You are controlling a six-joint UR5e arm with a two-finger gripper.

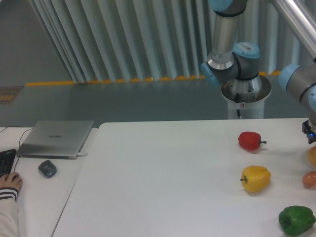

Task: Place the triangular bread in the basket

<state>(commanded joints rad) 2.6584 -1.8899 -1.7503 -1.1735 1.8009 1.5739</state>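
Just below the gripper (312,134) lies the triangular bread (312,155).

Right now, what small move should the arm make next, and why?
Probably lower the end effector a little onto the triangular bread, which lies just below it at the right frame edge. Its fingers are cut off from view, and no basket is visible.

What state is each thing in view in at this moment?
Bread: on the table at the right edge, mostly cut off, not held.
Laptop: closed.
Red pepper: lying on its side, stem pointing right.
Yellow pepper: on its side, stem pointing left.
Green pepper: resting on the table, untouched.
Ball: resting, partly cut off.
Gripper: out of frame; only the wrist shows.
Basket: not in view.
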